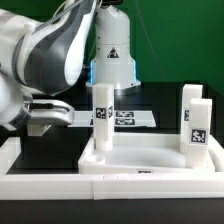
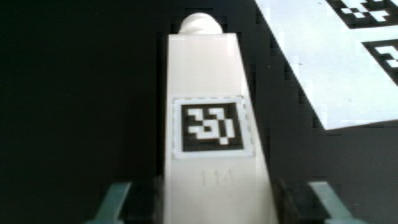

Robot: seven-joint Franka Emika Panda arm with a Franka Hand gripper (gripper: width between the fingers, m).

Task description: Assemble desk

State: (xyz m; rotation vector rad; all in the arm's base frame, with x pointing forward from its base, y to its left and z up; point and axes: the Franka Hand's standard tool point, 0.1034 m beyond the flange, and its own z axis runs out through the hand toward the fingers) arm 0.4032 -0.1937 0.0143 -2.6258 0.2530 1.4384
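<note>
The white desk panel (image 1: 140, 162) lies flat at the front, rim up. One white leg block (image 1: 102, 118) with a square tag stands upright in the panel's far corner on the exterior view's left. My gripper (image 1: 34, 121) is to the left of it in that view. In the wrist view another leg (image 2: 214, 110) runs between my fingers (image 2: 119, 202), and the gripper (image 2: 221, 205) is closed on it. Two more tagged leg blocks (image 1: 195, 120) stand at the panel's right side.
The marker board (image 1: 130, 118) lies on the black table behind the panel and shows in the wrist view (image 2: 347, 60). Long white bars (image 1: 60, 188) edge the table at the front and the left. The arm's grey body fills the upper left.
</note>
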